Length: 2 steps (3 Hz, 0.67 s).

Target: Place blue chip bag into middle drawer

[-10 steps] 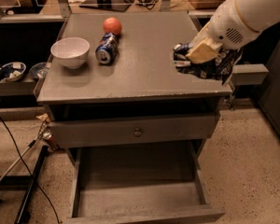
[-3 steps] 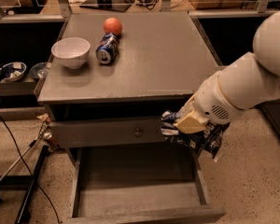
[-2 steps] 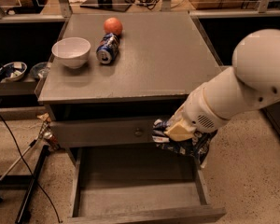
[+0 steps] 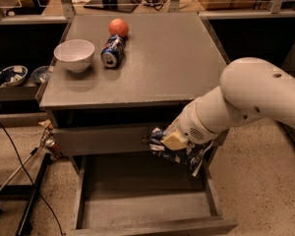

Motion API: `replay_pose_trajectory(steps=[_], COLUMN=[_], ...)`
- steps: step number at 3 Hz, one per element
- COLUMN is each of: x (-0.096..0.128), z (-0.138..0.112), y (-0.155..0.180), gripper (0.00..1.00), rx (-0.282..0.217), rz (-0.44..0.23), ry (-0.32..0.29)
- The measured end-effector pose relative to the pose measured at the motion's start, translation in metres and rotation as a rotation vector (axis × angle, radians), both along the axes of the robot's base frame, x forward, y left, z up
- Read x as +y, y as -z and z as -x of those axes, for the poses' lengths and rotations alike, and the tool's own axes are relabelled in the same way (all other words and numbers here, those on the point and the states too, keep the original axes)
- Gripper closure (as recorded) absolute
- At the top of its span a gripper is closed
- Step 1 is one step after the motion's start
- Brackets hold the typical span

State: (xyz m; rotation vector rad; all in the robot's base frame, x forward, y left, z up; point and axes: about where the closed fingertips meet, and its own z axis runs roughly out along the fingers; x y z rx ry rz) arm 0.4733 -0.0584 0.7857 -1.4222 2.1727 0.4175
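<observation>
The blue chip bag (image 4: 187,155) is squeezed in my pincer (image 4: 173,140) and hangs just under it. The middle drawer (image 4: 137,198) sits open right below the pincer, its floor mostly to the left. I think I must go down, then let go

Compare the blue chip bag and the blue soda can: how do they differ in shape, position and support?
The blue chip bag is crumpled and irregular; the soda can is a smooth cylinder. The bag hangs in the gripper, above the open middle drawer; the can lies on its side on the cabinet top. The bag looks larger than the can. Both are mainly blue with pale patches.
</observation>
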Motion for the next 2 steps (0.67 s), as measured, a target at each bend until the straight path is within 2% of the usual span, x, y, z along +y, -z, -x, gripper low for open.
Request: replay_pose_trajectory(steps=[1,2], x=[0.005,0.017], z=[0.01,0.025], y=[0.012,0.044], gripper=[1.0,1.0], rx=[0.012,0.044], rz=[-0.021,-0.036], ry=[-0.017,-0.021])
